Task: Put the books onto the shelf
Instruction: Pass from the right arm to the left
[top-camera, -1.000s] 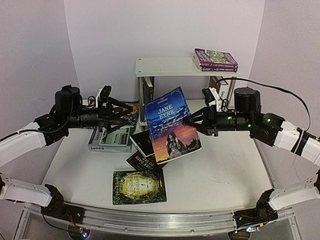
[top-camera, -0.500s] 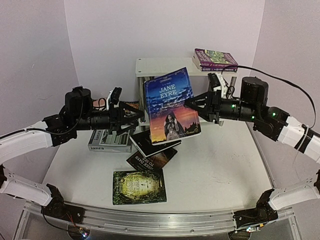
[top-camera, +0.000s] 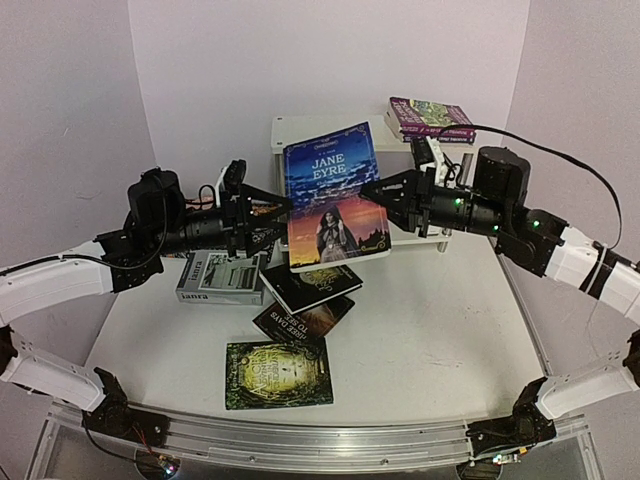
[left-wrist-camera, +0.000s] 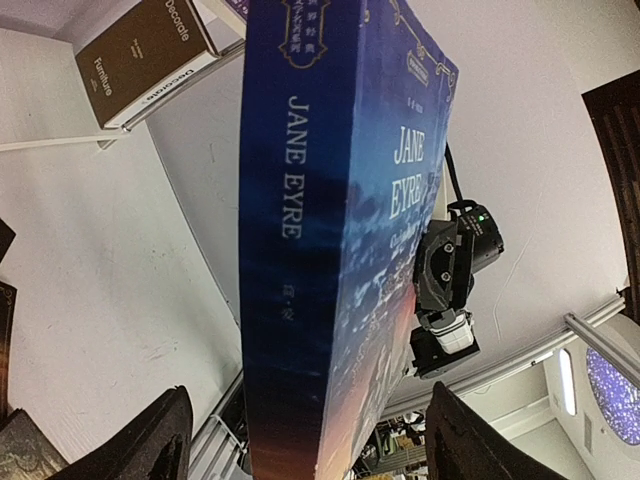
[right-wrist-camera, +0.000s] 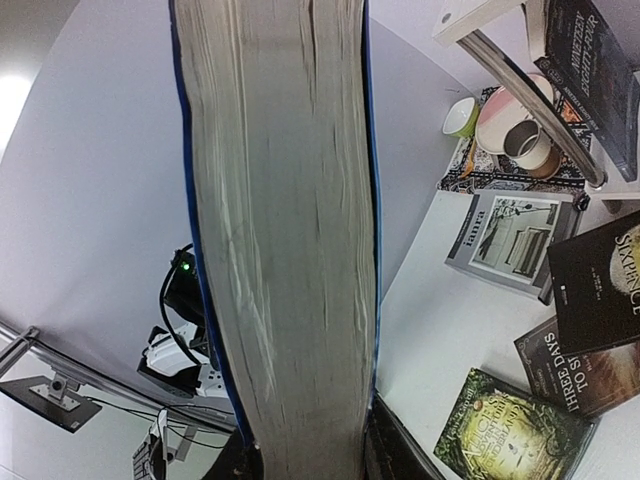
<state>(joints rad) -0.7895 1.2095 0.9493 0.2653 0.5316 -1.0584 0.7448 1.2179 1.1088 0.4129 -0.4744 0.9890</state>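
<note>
The blue-and-orange "Jane Eyre" book (top-camera: 330, 195) hangs upright in the air in front of the white shelf (top-camera: 320, 135). My right gripper (top-camera: 370, 190) is shut on its page edge (right-wrist-camera: 280, 250), one finger on each cover. My left gripper (top-camera: 284, 205) is open, its fingers straddling the spine (left-wrist-camera: 290, 250) with a gap on both sides. Two purple books (top-camera: 432, 120) lie on the shelf's top board. A grey book (top-camera: 220, 278), a black one (top-camera: 312, 285), a dark one (top-camera: 300, 320) and a green one (top-camera: 278, 375) lie on the table.
A brown-and-white book (left-wrist-camera: 140, 60) and a dark book (right-wrist-camera: 590, 70) stand in the shelf's lower tier. A patterned mat with cups (right-wrist-camera: 500, 130) sits left of the shelf, behind my left arm. The side walls stand close to both arms.
The right gripper has lifted the Jane Eyre book higher and back toward the shelf. My left gripper has moved right to the spine, its jaws a little narrower.
</note>
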